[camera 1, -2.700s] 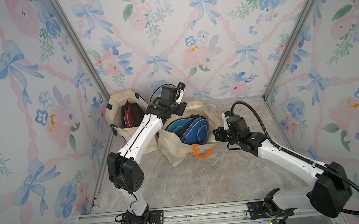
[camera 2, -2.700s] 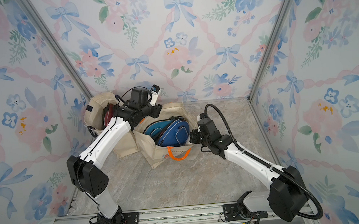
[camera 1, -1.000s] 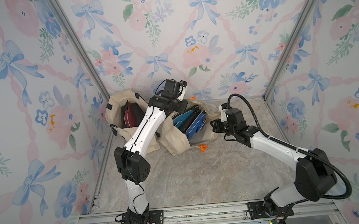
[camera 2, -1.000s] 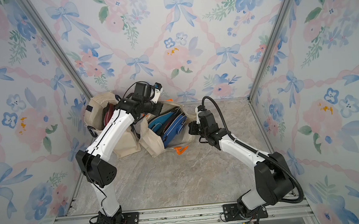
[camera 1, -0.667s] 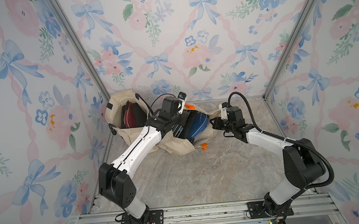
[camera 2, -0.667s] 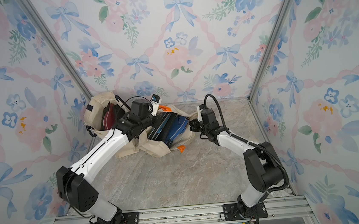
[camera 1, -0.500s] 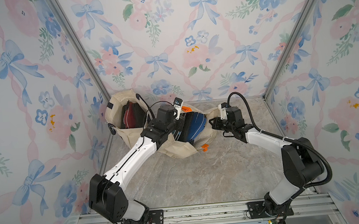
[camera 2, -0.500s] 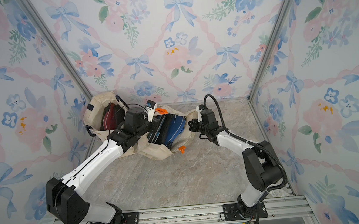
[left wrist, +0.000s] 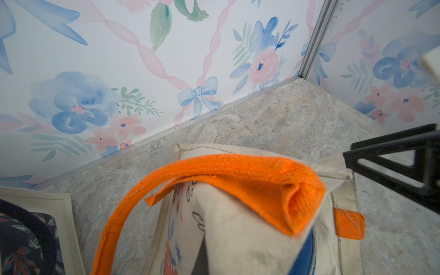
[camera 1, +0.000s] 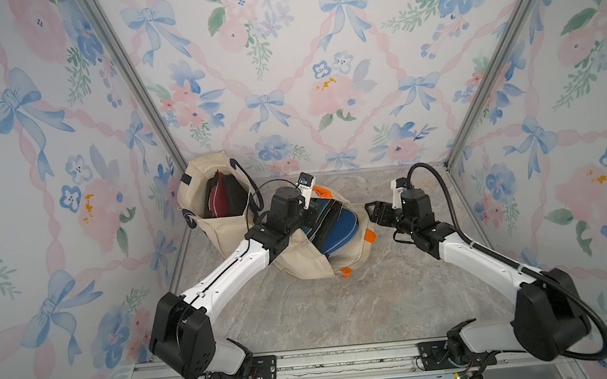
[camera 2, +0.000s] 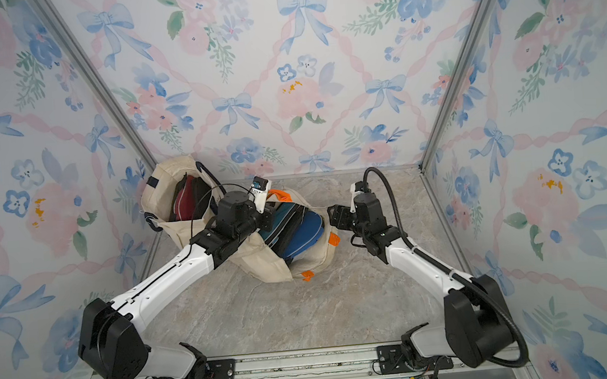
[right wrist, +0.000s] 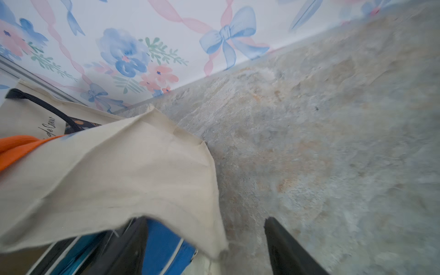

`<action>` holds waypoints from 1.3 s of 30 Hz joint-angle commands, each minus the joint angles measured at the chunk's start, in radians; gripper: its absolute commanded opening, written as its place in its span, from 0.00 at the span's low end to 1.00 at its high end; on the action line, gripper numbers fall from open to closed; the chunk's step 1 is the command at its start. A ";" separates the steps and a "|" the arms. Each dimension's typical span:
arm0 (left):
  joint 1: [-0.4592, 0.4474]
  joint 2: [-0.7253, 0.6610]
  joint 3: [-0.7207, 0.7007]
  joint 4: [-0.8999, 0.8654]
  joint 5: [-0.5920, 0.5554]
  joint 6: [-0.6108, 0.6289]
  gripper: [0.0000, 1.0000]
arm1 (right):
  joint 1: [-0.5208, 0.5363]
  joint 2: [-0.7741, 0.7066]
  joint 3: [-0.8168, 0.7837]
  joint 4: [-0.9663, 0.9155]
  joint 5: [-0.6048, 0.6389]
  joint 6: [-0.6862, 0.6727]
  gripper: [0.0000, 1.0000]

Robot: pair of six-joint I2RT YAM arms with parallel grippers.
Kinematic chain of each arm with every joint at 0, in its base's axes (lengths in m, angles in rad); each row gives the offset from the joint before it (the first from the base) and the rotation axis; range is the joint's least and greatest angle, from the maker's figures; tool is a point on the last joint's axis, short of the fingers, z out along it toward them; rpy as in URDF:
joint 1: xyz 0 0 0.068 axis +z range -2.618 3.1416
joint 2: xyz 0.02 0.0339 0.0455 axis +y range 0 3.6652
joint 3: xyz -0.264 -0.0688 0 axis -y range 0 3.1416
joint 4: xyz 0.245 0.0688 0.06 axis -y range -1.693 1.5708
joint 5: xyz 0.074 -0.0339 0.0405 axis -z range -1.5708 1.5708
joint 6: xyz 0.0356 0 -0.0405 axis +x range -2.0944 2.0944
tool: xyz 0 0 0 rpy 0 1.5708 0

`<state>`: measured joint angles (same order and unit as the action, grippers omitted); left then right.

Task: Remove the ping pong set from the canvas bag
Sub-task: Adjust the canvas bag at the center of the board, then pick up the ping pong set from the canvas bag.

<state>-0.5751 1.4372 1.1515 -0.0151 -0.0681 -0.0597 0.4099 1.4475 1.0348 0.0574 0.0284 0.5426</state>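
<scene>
On the grey marbled counter (camera 1: pixel 342 307), the cream canvas bag with orange handles (camera 1: pixel 301 262) stands upright with its mouth open. The blue-and-black zipped ping pong set (camera 1: pixel 339 228) is not yet out and shows only partly at the mouth, so I judge most of the removal remains. The left pincer (camera 1: pixel 308 215) is clamped on the bag's rim. The right pincer (camera 1: pixel 370 212) stands wide and empty, just beside the bag.
</scene>
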 commanded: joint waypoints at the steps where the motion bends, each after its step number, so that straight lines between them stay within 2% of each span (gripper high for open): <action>1: -0.009 -0.006 0.010 0.174 0.046 -0.032 0.00 | 0.068 -0.089 -0.066 -0.015 0.144 0.022 0.75; 4: -0.013 0.001 0.011 0.174 0.052 -0.036 0.00 | 0.147 -0.161 -0.109 -0.016 0.182 0.069 0.74; 7: -0.013 0.001 0.013 0.173 0.062 -0.038 0.00 | 0.216 -0.190 -0.152 0.034 0.141 0.164 0.73; 13: -0.017 -0.003 0.004 0.174 0.070 -0.048 0.00 | 0.360 -0.111 -0.117 0.021 0.153 0.246 0.72; 21: -0.030 -0.009 -0.007 0.175 0.058 -0.042 0.00 | 0.357 0.022 -0.153 0.117 0.061 0.464 0.70; 27: -0.037 0.001 -0.008 0.173 0.066 -0.047 0.00 | 0.307 0.113 -0.179 0.211 -0.056 0.592 0.69; 39: -0.044 0.008 -0.004 0.172 0.076 -0.058 0.00 | 0.284 0.192 -0.220 0.302 -0.098 0.684 0.69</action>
<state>-0.6106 1.4532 1.1385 0.0277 -0.0326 -0.0994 0.7074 1.5948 0.8341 0.2981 -0.0494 1.1835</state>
